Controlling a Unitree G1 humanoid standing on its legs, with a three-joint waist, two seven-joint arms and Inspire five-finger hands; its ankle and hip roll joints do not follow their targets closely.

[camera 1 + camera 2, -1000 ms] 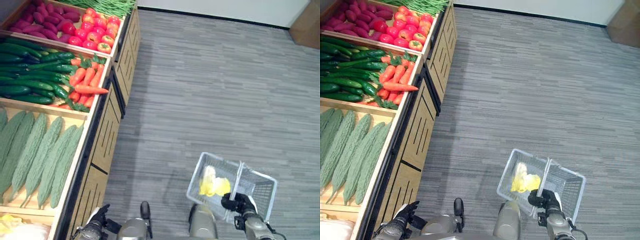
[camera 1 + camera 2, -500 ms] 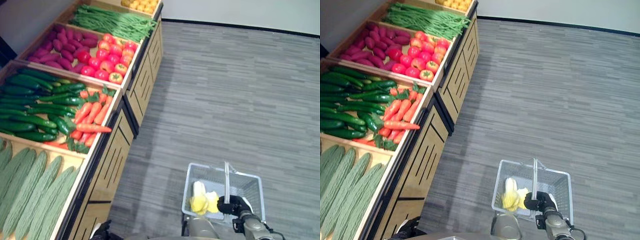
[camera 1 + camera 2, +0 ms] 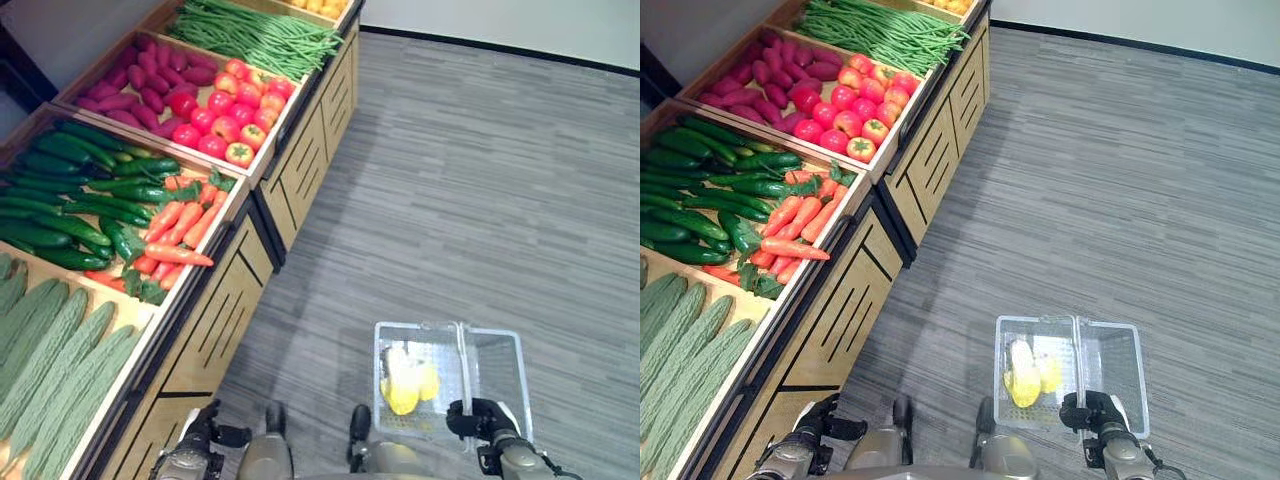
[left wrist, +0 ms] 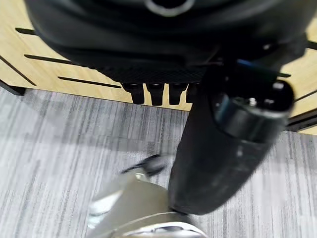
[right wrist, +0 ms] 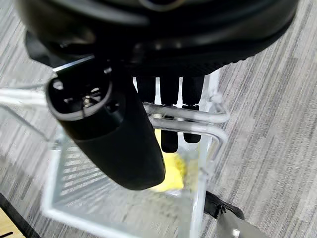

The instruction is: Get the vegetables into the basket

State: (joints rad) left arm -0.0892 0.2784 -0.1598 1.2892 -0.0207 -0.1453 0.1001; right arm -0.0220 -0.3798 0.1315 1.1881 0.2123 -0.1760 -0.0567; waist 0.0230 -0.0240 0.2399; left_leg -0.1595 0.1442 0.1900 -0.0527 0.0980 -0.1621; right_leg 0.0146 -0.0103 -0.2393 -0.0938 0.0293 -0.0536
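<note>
Low right — right hand curled round basket handle; left hand — fingers half-hidden, state unclear.

Two silver-grey forearms at the lower edge of the frame end in the dark left hand and right hand, with thick black thumbs.

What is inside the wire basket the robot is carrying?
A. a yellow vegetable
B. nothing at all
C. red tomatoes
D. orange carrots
A: a yellow vegetable lies in the wire basket, which the right hand carries by its handle, while the left hand hangs by the stand; the tomatoes and carrots are up in the stand's bins.
</note>
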